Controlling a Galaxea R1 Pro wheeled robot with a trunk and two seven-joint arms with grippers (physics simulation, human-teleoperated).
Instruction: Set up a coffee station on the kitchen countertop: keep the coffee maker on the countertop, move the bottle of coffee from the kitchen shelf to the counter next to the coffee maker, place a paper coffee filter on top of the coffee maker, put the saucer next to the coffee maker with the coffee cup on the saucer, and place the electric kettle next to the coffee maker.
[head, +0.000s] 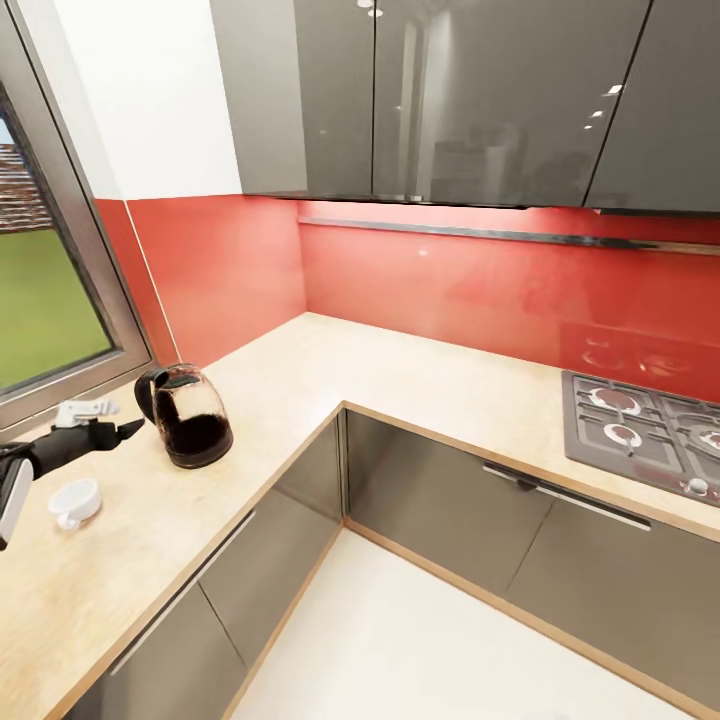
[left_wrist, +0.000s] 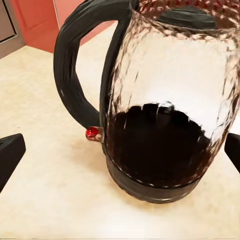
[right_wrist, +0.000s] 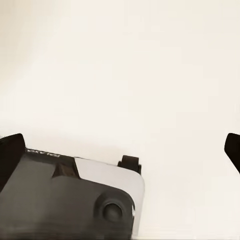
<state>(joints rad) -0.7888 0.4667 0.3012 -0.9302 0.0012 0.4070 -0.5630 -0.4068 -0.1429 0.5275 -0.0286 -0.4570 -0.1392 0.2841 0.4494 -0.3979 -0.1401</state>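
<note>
The counter (head: 420, 385) runs in an L under the red backsplash, with a hob (head: 650, 435) set into the far right stretch and a window (head: 45, 300) above its left end. On the left stretch the kettle (head: 190, 415) stands upright, close to the front edge and just short of the inner corner; its glass is dark in the lower half and its black handle turns toward the window. Next in size is my left end effector (head: 125, 430), level with the kettle's handle and just beside it, not touching as far as I can tell; in the left wrist view the kettle (left_wrist: 165, 110) sits between my two fingertips, which stand wide apart at the frame's sides, so the jaws are spread and hold nothing. My right end effector (right_wrist: 120, 150) is also spread, empty, its tips far apart over pale floor with part of my own base below. Smallest is the cup (head: 75, 500), lying on the bare counter nearer the front edge than my left arm, with no saucer under it that I can make out; a small white object (head: 85, 410) by the window sill I cannot identify. By my judgement the task is early: the kettle is on the counter but not yet set beside a coffee maker, and the cup needs its saucer. The bottle and filter steps are still to be done.
</note>
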